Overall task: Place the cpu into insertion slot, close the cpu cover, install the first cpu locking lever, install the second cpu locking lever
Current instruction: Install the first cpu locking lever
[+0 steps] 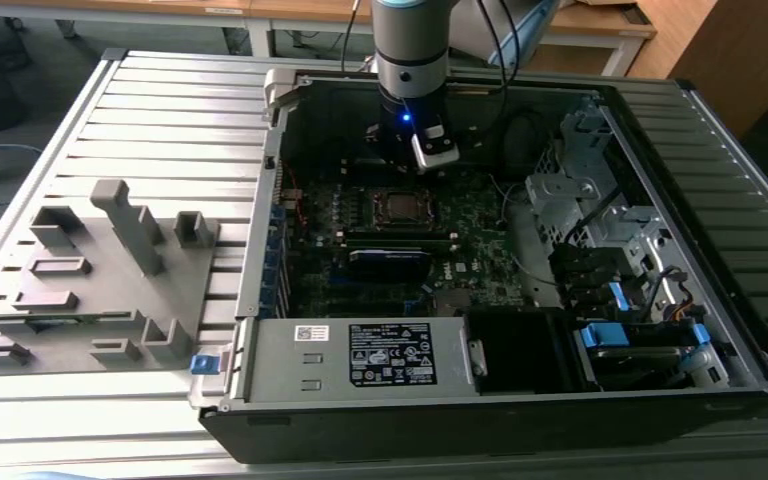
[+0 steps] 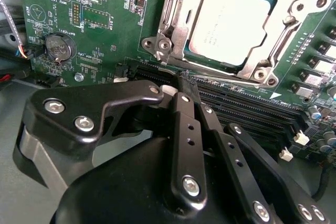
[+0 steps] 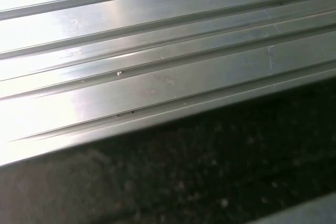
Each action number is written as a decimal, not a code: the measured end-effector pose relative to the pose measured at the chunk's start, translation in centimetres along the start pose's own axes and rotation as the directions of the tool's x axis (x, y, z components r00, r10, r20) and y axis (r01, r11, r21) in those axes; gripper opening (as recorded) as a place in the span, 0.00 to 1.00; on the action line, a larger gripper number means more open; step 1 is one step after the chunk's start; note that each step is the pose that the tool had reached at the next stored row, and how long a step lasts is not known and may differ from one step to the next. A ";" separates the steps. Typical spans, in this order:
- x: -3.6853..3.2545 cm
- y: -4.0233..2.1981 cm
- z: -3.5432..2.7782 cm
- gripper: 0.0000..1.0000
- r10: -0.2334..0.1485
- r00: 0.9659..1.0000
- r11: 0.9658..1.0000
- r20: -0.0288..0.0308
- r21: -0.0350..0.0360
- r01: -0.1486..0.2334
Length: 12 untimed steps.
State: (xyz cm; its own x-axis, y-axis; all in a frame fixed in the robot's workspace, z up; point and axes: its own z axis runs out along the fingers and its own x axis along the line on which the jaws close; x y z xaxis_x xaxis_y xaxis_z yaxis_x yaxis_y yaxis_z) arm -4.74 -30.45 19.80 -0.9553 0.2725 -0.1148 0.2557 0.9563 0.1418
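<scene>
Already the cpu (image 2: 233,24) sat flat in the insertion slot (image 1: 375,206), its dull top showing through the cut-out of the cpu cover (image 2: 186,19), which lay down around it. Just beside the slot, above the long black memory slots (image 2: 247,106), the gripper (image 2: 185,86) hung with its black fingers (image 2: 181,114) drawn together and nothing between them. Around the slot spread the green motherboard (image 2: 105,35), inside the open computer case (image 1: 491,425)

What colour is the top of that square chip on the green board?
Dull silver-grey. The cpu shows best in the second wrist view.
</scene>
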 end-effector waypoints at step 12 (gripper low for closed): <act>0.00 -0.01 0.01 0.11 -0.007 1.000 0.999 0.011 0.043 0.006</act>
State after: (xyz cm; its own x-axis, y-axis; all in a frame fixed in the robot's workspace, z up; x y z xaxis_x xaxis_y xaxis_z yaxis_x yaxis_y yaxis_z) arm -4.74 -30.46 19.79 -0.9553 0.2670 -0.1269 0.2556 0.9617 0.0988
